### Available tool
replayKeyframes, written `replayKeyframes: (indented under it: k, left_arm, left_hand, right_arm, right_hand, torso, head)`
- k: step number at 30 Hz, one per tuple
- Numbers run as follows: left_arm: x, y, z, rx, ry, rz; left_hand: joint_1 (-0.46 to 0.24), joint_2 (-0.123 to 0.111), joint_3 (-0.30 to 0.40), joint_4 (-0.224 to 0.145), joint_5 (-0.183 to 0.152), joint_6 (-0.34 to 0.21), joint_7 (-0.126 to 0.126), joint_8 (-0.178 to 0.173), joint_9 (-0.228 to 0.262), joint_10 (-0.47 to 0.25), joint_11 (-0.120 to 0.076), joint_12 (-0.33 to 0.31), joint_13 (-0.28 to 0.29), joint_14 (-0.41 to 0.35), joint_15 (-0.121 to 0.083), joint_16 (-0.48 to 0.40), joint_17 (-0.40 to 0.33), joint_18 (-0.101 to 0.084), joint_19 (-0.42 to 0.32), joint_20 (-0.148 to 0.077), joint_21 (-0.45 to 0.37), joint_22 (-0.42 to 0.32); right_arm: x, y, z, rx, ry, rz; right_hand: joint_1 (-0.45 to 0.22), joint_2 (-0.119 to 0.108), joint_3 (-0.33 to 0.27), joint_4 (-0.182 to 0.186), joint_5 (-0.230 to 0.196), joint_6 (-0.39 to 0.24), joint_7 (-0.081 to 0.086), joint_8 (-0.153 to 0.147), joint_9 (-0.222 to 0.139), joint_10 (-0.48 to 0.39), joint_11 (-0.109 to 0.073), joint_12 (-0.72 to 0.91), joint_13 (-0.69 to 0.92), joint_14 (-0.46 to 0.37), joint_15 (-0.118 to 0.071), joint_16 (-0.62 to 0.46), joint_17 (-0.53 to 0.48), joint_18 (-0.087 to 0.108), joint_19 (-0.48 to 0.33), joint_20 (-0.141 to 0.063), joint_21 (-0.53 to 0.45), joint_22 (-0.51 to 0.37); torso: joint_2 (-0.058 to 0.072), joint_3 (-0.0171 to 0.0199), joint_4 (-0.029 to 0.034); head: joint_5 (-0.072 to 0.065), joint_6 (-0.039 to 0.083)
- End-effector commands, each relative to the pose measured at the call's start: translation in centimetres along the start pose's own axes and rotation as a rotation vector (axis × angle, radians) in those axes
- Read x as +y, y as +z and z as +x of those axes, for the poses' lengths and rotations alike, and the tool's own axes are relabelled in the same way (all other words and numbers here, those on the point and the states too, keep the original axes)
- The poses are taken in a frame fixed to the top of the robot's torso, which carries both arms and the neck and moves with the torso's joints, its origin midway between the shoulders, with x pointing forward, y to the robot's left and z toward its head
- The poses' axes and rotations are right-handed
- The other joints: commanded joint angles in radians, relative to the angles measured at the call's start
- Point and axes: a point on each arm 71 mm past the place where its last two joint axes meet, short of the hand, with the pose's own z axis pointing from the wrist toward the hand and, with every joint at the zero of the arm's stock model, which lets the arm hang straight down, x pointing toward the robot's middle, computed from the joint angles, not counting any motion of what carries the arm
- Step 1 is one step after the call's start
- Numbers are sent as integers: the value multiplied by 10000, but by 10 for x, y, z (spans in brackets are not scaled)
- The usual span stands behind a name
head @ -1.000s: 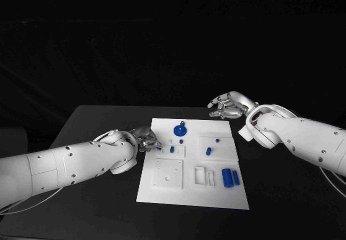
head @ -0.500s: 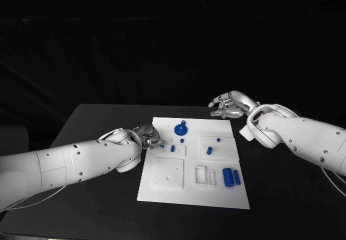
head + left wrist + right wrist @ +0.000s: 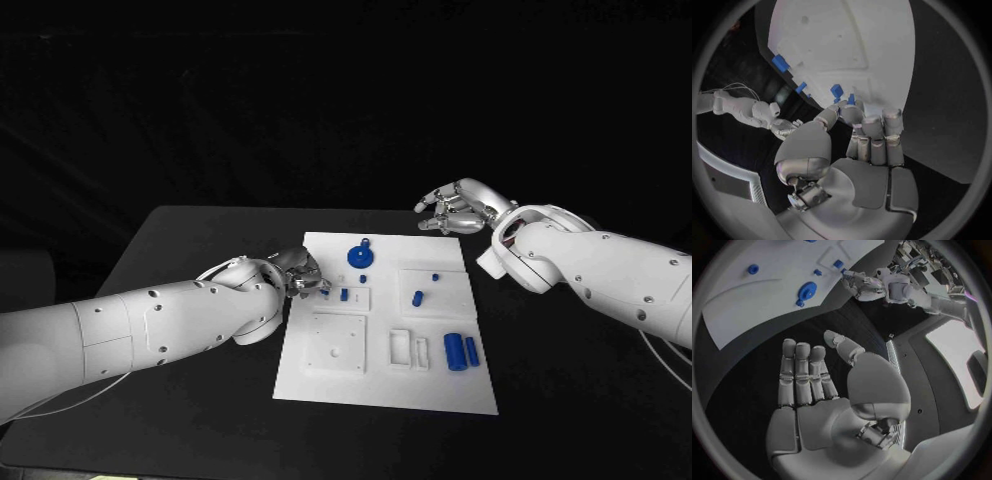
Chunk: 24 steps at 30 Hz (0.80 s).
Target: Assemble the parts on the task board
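White plastic, by the look, for the task board (image 3: 387,340), lying flat in the middle of the black desk (image 3: 188,240). From the head view: left robot hand (image 3: 296,277) at the board's left edge, fingers curled in close, pinching a small blue part (image 3: 326,292) just over the board. Beside it, standing in the board, a blue peg (image 3: 343,293). Farther back, a round blue part (image 3: 361,261); near the right edge, two blue cylinders (image 3: 453,352) side by side. Right robot hand (image 3: 462,210) up past the board's far right corner, well apart from every part. From the left wrist view: thumb and fingertips (image 3: 852,111) squeezed on the small blue part, close to the board's edge. From the right wrist view: right robot hand with fingers part bent and close together, holding nothing, with the round blue part on the board beyond. Probably light, hard and a bit slippery, that small blue part; easy to drop or tip. Best held by its sides with a soft squeeze, and stood straight up for its hole.
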Motion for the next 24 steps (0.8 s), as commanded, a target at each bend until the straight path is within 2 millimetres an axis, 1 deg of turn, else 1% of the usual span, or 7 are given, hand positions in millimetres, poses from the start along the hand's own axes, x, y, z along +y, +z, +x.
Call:
replayKeyframes:
  k: [1, 13, 19, 24]
  left_arm:
    - [-3, 0, 1, -68, 214, 175]
    - [-1, 0, 9, -94, 341, 249]
    - [-1, 1, 10, -163, 453, 290]
    - [2, 1, 12, -183, 512, 261]
  left_hand:
    - [75, 46, 70, -68, 66, 1558, -829, 78, 2016, 2, -112, 49, 16, 275, -382, 38, 18, 76, 60, -1051, 43, 13]
    - [73, 49, 80, -72, 142, 1548, -830, 87, 2017, -9, -113, 56, 22, 268, -383, 41, 23, 78, 59, -1050, 46, 17]
    - [72, 48, 81, -71, 150, 1547, -829, 88, 2017, -11, -112, 57, 23, 266, -383, 40, 23, 78, 59, -1049, 46, 18]
    - [66, 42, 80, -67, 164, 1547, -829, 91, 2017, -12, -111, 59, 24, 265, -383, 40, 24, 78, 60, -1048, 47, 18]
  right_arm:
    - [1, 0, 1, 111, 54, -65]
    - [1, 0, 1, 153, 62, -73]
    - [2, 1, 2, 183, 71, -86]
    - [2, 1, 2, 241, 86, -102]
  right_hand:
    - [-43, -49, 78, 2, 67, -48, 25, -5, -17, -93, 3, -55, -13, -50, 12, -62, -15, 143, -37, 24, -25, -7]
    - [-48, -45, 78, 2, 83, -47, 25, -3, -18, -93, 3, -53, -14, -49, 12, -61, -16, 143, -36, 25, -24, -6]
    - [-49, -42, 78, 2, 88, -46, 25, -2, -19, -93, 3, -52, -14, -49, 12, -60, -16, 143, -36, 25, -23, -5]
    - [-50, -38, 79, 2, 92, -43, 24, 0, -19, -92, 2, -51, -15, -49, 12, -60, -16, 143, -35, 25, -22, -5]
  torso:
    - [-3, -4, 7]
    - [3, -8, -2]
    - [-6, 5, 4]
    - [-3, 3, 1]
  head:
    - [-20, -5]
    - [-37, -34]
    - [-43, -27]
    - [-34, -36]
